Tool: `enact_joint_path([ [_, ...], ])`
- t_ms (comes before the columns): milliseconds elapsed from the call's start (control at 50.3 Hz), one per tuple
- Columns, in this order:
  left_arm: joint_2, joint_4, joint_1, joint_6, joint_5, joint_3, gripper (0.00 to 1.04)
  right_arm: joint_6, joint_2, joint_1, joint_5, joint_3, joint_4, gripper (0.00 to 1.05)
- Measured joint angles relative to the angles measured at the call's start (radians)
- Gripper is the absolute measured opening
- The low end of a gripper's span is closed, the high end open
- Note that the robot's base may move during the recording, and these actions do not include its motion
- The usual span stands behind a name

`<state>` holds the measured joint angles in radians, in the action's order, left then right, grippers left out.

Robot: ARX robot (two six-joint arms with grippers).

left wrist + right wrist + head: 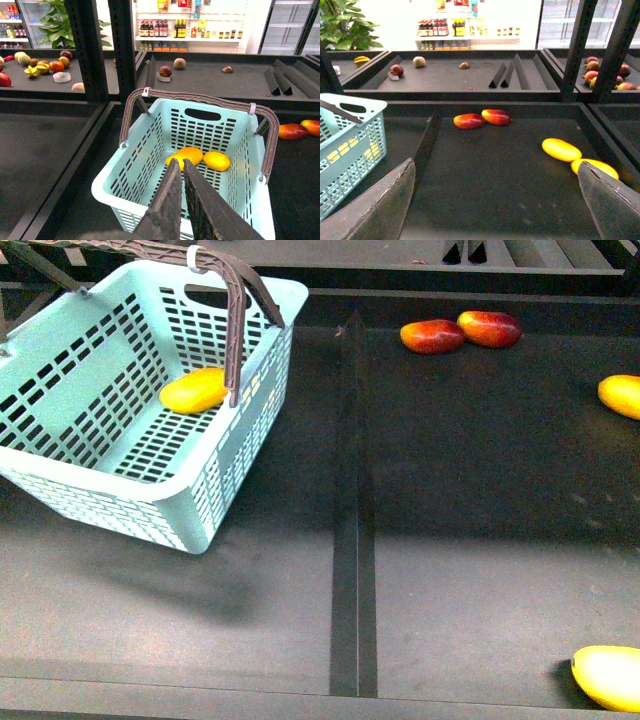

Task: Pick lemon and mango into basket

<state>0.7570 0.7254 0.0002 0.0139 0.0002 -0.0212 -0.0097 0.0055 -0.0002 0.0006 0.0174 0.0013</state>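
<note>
Two yellow fruits lie on the slotted floor of the basket (pixel 150 165), seen from the left wrist view: the mango (pixel 185 156) and the lemon (pixel 217 161), side by side and touching or nearly so, in the middle of that frame. The mango's long axis runs roughly left to right across that picture, tilted slightly up toward the right; which end carries the stem cannot be told. The lemon's long axis also runs roughly left to right there.

From the front view the basket (pixel 60 490) fills the upper left of the frame, tilted on the dark worktop (pixel 470 540), with its brown handles (pixel 235 330) raised. Only the mango (pixel 194 390) shows in it, its long axis running from lower left to upper right; the lemon is hidden behind the handle and wall.

The left hand (pixel 182 200) rises from the bottom centre of its own view, above the near rim of the basket, fingers pressed together with nothing between them. The right hand (pixel 495 200) has its fingers spread wide at the lower corners of its view, empty, over bare worktop.

Two red-and-yellow mangoes (pixel 460 332) lie touching at the upper right of the front view. A yellow fruit (pixel 622 395) sits at the right edge, another (pixel 610 676) at the lower right corner.
</note>
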Motion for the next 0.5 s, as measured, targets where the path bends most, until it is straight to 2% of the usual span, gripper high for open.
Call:
enact_joint_path([
  [199,-0.204,-0.183,0.000,-0.002,0.000,0.006,0.04,0.000,0.000,0.000,0.000,0.000,0.000,0.96],
  [497,-0.409,-0.377,0.000,-0.003,0.000,0.006,0.04,0.000,0.000,0.000,0.000,0.000,0.000,0.96],
])
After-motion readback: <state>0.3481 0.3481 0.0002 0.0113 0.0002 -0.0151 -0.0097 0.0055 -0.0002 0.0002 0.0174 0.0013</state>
